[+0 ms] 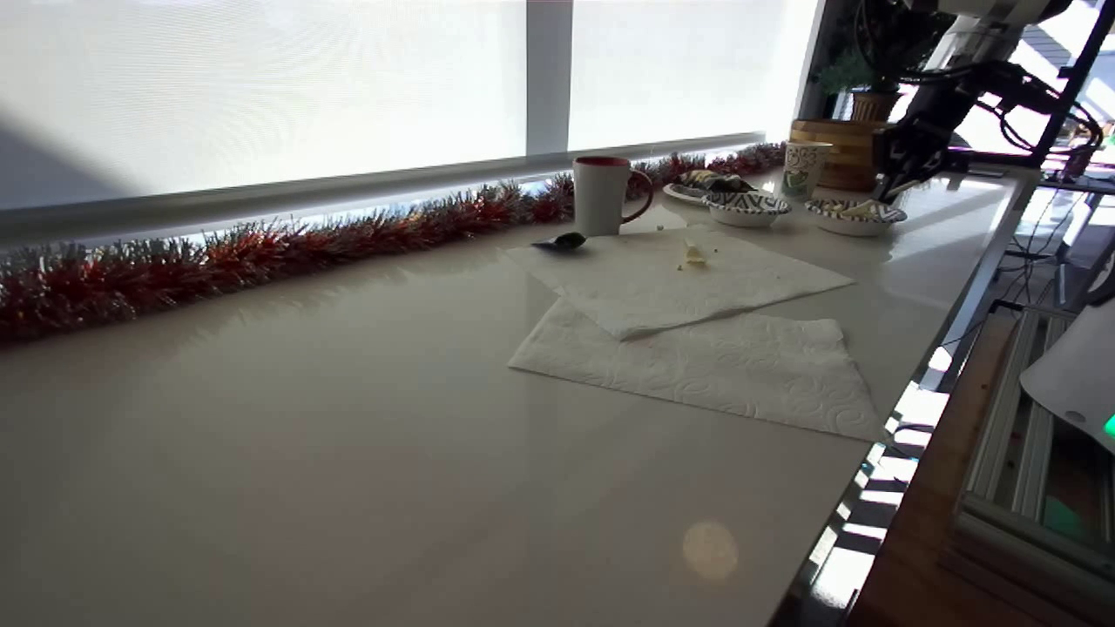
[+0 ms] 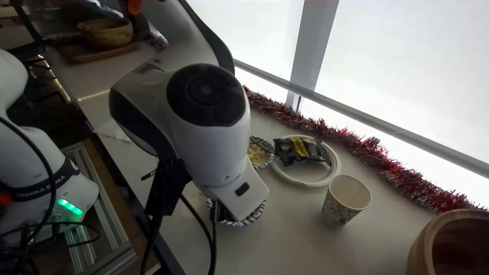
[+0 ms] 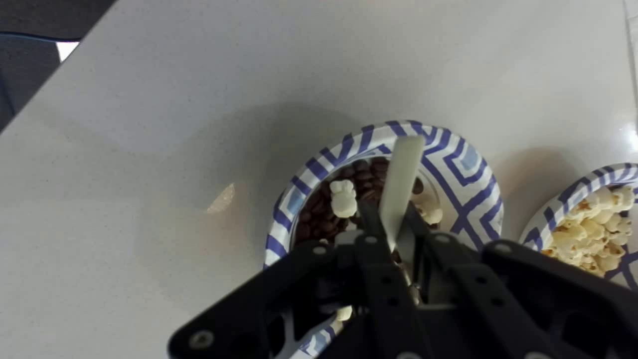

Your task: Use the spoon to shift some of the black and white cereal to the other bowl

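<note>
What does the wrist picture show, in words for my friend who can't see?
Black jaws grip what looks like a pale, flat spoon handle over a round, white-and-blue paper bowl of dark-brown, bean-shaped pieces and a few white popcorn puffs. At the picture's right edge, a matching bowl, partly cut off, holds pale popcorn.

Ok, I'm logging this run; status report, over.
Tool gripping spoon, over bowl of dark pieces. Popcorn bowl beside it. Spoon's lower end hidden.
</note>
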You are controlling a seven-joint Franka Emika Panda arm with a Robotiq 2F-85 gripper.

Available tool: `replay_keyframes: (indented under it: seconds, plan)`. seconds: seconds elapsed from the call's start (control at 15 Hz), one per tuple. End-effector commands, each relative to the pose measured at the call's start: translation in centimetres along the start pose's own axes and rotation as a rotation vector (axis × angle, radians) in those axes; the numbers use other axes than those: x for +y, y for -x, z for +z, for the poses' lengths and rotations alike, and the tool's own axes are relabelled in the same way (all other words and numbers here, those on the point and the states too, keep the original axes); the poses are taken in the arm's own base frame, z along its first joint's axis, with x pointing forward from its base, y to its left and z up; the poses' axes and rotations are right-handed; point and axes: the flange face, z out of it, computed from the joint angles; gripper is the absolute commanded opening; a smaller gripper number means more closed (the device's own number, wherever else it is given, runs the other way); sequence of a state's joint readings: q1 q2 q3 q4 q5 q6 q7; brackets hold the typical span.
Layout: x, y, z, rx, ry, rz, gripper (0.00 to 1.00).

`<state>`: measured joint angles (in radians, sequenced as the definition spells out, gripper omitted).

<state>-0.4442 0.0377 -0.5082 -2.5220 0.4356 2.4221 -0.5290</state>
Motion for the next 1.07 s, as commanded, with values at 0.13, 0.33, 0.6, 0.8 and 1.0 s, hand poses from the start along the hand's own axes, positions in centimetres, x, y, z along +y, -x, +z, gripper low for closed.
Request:
replay_keyframes:
  seconds: [0.13, 0.33, 0.6, 0.8, 1.0]
  plan:
    - [0.1, -0.2, 0.2, 0.050, -0.010, -0.030, 0.03]
    - [0.0, -0.3, 0.5, 0.070, -0.002, -0.051, 0.03]
    - [-0.2, -0.1, 1.1, 0.082, 0.008, -0.101, 0.03]
    - [-0.4, 0.0, 1.4, 0.091, 0.019, -0.170, 0.03]
    - [-0.4, 0.3, 1.5, 0.096, 0.043, -0.230, 0.03]
